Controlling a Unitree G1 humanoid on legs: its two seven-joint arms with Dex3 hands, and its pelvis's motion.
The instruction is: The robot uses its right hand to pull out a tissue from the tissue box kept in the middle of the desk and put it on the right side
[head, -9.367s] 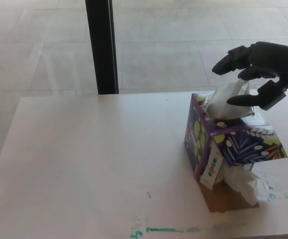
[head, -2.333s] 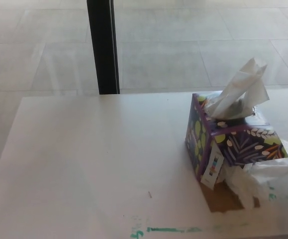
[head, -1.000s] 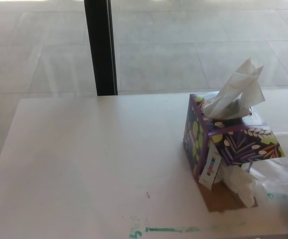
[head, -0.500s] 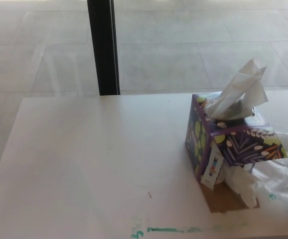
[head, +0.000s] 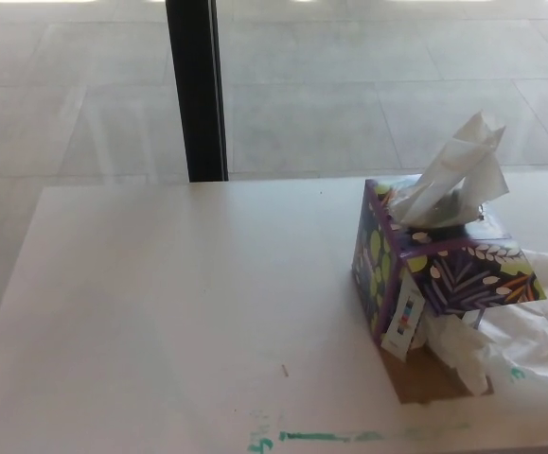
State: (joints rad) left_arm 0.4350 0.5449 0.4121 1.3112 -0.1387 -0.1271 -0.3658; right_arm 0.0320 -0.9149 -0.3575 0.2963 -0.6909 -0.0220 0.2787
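A purple tissue box [head: 434,270] with leaf patterns stands on the right part of the white desk [head: 188,312]. A white tissue [head: 458,175] sticks up out of its top opening. To the right of the box, a loose white tissue [head: 539,331] lies spread on the desk, reaching the picture's right edge. More crumpled tissue [head: 458,345] lies at the box's front right corner. Neither hand shows in the head view.
A brown patch [head: 425,378] marks the desk just in front of the box. Green paint smears [head: 321,437] run along the desk's near edge. A black post [head: 196,90] stands behind the desk against a tiled floor.
The robot's right hand, which was open around the tissue at the box top 9.4 s ago, has left the view. A loose tissue now lies spread right of the box, and has settled flatter.
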